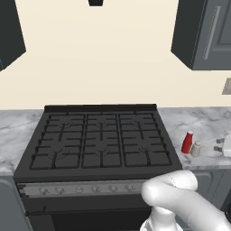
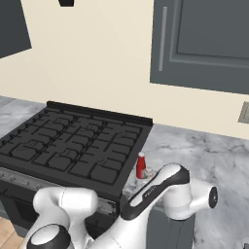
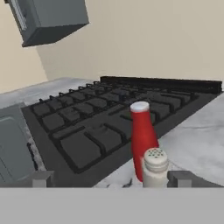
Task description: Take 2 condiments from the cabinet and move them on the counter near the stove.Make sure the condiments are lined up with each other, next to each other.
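Side by side on the desk (image 1: 203, 122) just right of the stove (image 1: 99, 140), near its front corner: squeeze bottle (image 1: 187, 142) and shaker jar (image 1: 196, 149), close together, bottle nearer the stove. Overhead to the right, on the wall, the cabinet (image 1: 203, 34). On the wall below it, an outlet plate (image 1: 227, 85). At the desk's right edge, beyond the jar, my gripper (image 1: 224, 145), partly cut off

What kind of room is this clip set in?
A rendered home kitchen, by the look of it: a black gas stove set into a marble counter, dark wall cabinet above, and a red squeeze bottle beside the stove.
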### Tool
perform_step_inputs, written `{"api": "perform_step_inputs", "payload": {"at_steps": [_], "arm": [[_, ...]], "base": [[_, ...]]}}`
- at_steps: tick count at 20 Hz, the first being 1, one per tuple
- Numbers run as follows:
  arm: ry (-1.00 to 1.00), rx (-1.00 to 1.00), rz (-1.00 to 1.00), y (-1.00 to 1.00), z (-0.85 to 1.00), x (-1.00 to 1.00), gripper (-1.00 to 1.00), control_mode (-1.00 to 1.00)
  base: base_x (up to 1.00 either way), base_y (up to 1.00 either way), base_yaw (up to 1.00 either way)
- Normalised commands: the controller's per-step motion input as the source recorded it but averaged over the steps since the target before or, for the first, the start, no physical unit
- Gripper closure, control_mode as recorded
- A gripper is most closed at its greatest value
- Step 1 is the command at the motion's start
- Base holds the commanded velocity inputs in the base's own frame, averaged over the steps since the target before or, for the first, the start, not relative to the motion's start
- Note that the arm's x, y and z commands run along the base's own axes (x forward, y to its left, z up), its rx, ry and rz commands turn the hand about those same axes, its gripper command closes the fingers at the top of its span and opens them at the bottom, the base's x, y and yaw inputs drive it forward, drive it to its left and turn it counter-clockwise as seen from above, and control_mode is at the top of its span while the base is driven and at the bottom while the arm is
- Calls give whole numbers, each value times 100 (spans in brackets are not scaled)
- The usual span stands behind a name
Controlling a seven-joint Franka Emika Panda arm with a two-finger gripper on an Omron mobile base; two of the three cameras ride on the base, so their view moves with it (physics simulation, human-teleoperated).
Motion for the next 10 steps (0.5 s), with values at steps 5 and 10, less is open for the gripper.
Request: {"api": "perform_step_inputs", "payload": {"at_steps": [5, 10], "arm": [[67, 0, -9, 41, 93, -9, -100, -100], [63, -3, -15, 85, 51, 0, -100, -100]], "base": [[0, 0, 0], [0, 0, 0]]}}
